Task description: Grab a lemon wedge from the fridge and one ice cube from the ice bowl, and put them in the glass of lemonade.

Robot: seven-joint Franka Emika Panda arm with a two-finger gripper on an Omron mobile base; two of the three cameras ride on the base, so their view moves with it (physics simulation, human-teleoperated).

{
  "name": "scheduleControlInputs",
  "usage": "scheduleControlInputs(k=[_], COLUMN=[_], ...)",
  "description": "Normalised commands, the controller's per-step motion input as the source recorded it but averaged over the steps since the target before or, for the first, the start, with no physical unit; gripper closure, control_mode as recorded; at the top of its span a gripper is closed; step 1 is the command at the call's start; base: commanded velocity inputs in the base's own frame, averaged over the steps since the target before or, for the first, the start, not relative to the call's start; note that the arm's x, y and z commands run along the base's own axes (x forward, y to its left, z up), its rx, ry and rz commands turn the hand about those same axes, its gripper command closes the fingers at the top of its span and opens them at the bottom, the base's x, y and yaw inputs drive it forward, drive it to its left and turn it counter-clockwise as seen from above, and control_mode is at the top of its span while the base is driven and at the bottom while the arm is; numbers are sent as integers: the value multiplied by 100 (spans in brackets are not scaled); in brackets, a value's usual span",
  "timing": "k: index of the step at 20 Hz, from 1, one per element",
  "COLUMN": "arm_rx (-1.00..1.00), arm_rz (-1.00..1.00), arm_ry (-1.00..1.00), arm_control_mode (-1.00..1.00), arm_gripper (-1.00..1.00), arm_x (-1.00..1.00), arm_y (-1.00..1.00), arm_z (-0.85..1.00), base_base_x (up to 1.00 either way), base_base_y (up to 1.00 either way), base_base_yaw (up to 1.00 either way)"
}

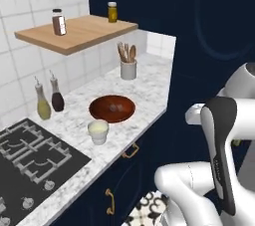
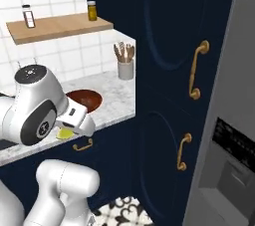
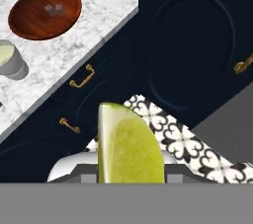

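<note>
Pinching lemon wedge [image 3: 129,146] — gripper [image 3: 129,171] in hand view; left base view adds ice bowl [image 1: 112,108], glass of lemonade [image 1: 98,131].

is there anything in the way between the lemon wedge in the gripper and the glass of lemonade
Nothing visible blocks it. The gripper holds the lemon wedge out in front of the navy cabinets, off the counter edge. The glass of lemonade stands near that edge with open marble around it; the ice bowl sits just behind it, not on the approach.
</note>
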Motion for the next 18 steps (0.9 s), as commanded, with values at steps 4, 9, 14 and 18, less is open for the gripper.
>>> scheduleControlInputs(k=[4, 9, 14, 18], arm_rx=[0, 0, 0, 0], arm_rz=[0, 0, 0, 0], arm_ry=[0, 0, 0, 0], arm_control_mode=[100, 100, 100, 100], arm_gripper=[100, 100, 100, 100], arm_x=[0, 0, 0, 0], arm_y=[0, 0, 0, 0], arm_z=[0, 0, 0, 0], base_base_x=[-7, 5, 67, 44], base_base_y=[6, 53, 4, -37], base_base_yaw=[50, 69, 57, 23])
